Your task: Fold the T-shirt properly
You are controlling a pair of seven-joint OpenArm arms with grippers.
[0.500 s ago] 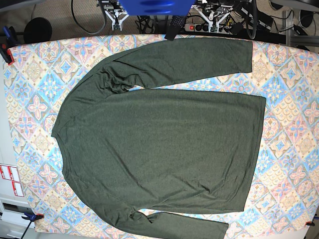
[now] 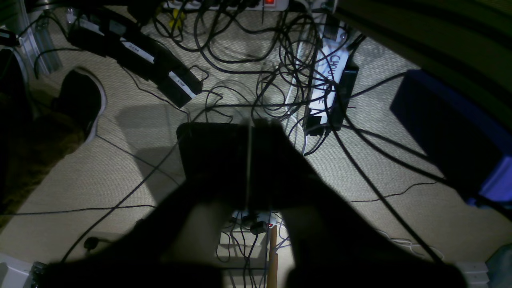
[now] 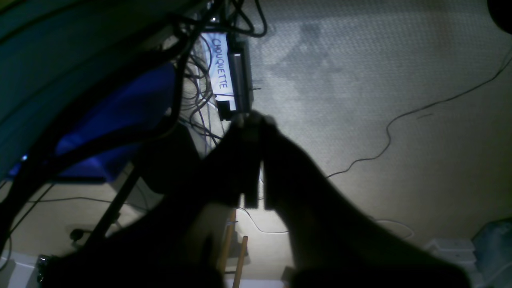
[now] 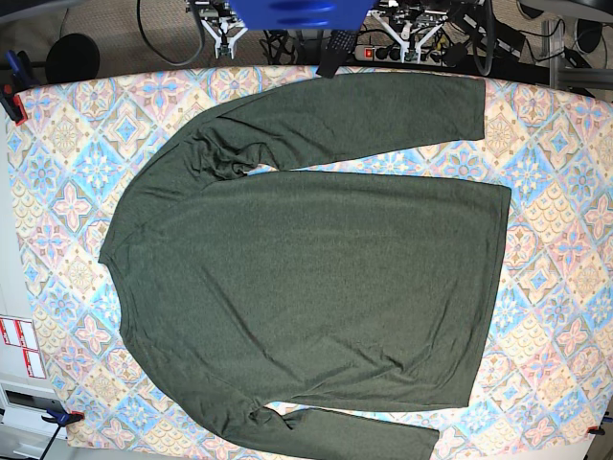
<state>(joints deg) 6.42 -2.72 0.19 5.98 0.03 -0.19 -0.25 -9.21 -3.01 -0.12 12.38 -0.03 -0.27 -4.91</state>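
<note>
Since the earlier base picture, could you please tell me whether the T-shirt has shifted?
No. The T-shirt lies in the same spot on the patterned tablecloth.

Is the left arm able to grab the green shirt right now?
Probably not yet. The left gripper is shut and hangs over the floor cables, off the table. The T-shirt lies flat with nothing on it, so the way looks free.

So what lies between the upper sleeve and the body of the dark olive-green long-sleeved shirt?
In the base view, a bare wedge of the patterned tablecloth shows between the upper sleeve and the body of the dark olive-green shirt; nothing rests there.
</note>
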